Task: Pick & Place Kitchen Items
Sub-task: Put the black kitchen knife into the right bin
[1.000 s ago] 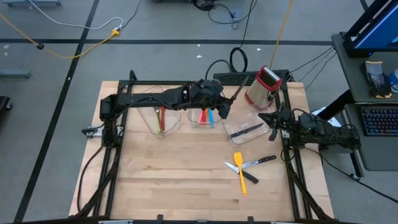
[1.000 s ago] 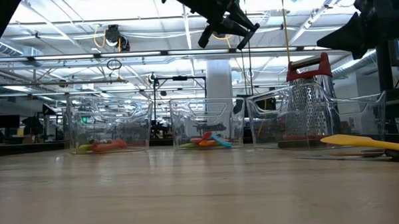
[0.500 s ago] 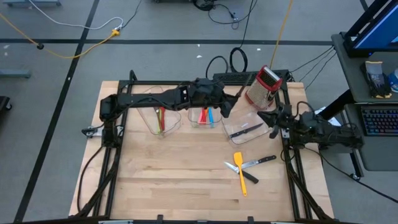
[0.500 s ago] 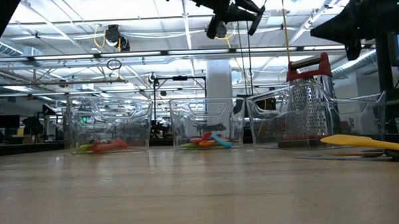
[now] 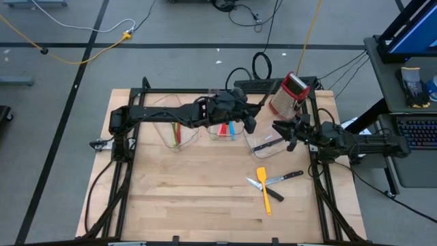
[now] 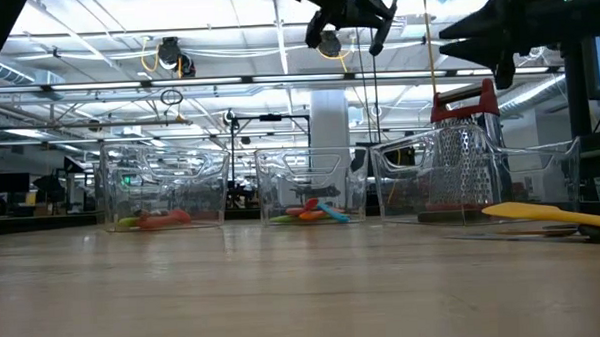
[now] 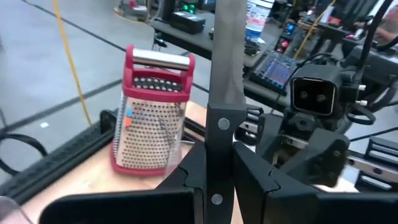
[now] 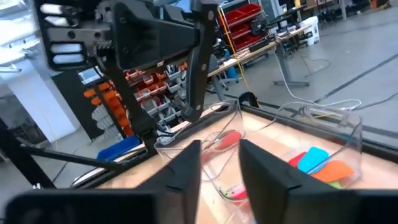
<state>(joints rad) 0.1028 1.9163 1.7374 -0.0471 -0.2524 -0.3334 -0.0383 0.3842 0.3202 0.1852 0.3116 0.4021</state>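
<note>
Two dark arms met above clear bins, left gripper clamped a steel knife, right gripper slightly parted, perforated grater beside.

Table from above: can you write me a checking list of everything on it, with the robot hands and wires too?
Surface: wooden table, no spills seen.
Job's things: yellow spatula and loose knife lie on the table; colourful utensils in the middle bin; binned knife in the right bin.
Clutter: grater at the back.
Grippers: left gripper shut on held knife, high over the bins; right gripper open, holding nothing.
Cables: black coil behind the table.
Surroundings: keyboard on a side desk.
</note>
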